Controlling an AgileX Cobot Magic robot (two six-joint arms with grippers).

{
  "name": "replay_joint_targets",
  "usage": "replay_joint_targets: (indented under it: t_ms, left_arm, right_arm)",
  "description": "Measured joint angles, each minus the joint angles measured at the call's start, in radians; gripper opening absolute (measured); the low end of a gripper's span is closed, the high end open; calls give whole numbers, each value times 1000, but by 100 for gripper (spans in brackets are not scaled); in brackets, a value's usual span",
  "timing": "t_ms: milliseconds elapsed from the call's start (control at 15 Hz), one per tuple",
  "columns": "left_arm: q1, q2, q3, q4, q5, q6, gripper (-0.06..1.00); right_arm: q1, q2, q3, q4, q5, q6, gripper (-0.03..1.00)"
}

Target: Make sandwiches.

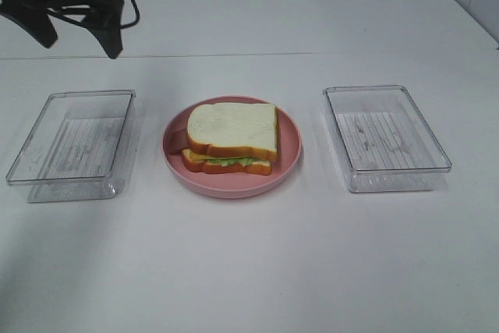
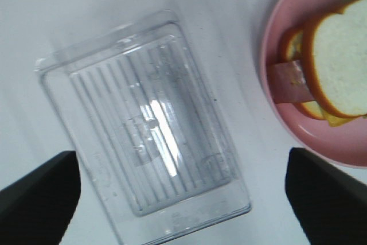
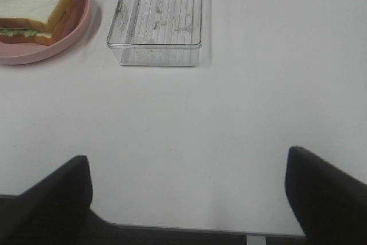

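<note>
While the sandwich [image 1: 231,137] sits stacked on the pink plate [image 1: 290,143] mid-counter [image 1: 249,271], between two clear trays — left tray [image 1: 74,146], right tray [image 1: 386,138] — both hands are released and hold nothing: left hand [image 2: 183,199] over the left tray, right hand [image 3: 189,199] at the near side. Risks: top slice sits skewed and bacon [image 1: 175,140] pokes out left — any nudge could slide layers off.

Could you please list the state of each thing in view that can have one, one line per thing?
sandwich: assembled, top slice on, resting on the plate.
pink plate: upright on the table, holding the sandwich.
left tray: upright, empty.
right tray: upright, empty.
left gripper: jaws open, holding nothing, above the left tray.
right gripper: jaws open, holding nothing, over bare table.
</note>
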Motion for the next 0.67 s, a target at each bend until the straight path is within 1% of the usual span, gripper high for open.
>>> replay_joint_targets:
  t_ms: [67, 133, 200, 467, 667]
  left_arm:
    - [95, -28, 0, 7, 1, 3, 89]
    - [122, -33, 0, 8, 1, 7, 89]
    - [171, -38, 0, 11, 1, 23, 89]
    - [267, -71, 0, -30, 2, 54, 89]
    - [304, -96, 6, -38, 4, 56, 89]
  right_arm:
    - [0, 0, 0, 0, 0, 0, 88]
    - [0, 0, 0, 0, 0, 0, 88]
    - [0, 0, 0, 0, 0, 0, 88]
    - [0, 0, 0, 0, 0, 0, 88]
    - [0, 0, 0, 0, 0, 0, 88]
